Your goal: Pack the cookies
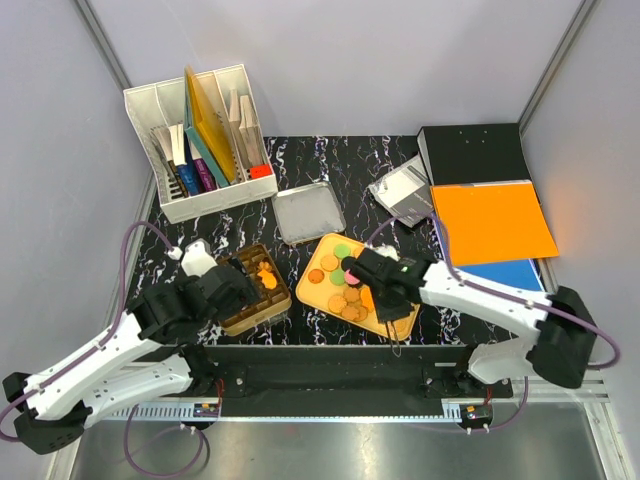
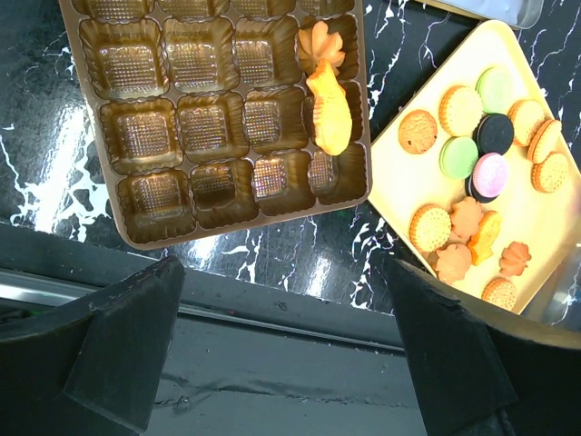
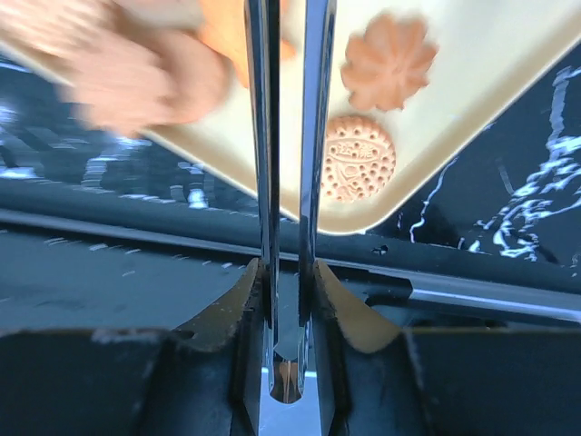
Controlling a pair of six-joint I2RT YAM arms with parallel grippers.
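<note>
Though barely ajar, right gripper [image 3: 283, 14] over the cookies [image 3: 359, 159].

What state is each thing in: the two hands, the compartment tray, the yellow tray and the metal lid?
left hand: open wide, holding nothing.
right hand: fingers nearly together above the yellow tray; tips out of view, grip unclear.
compartment tray: mostly empty; two orange cookies in the column nearest the yellow tray.
yellow tray: holds many loose cookies.
metal lid: off, lying flat on the table.
</note>
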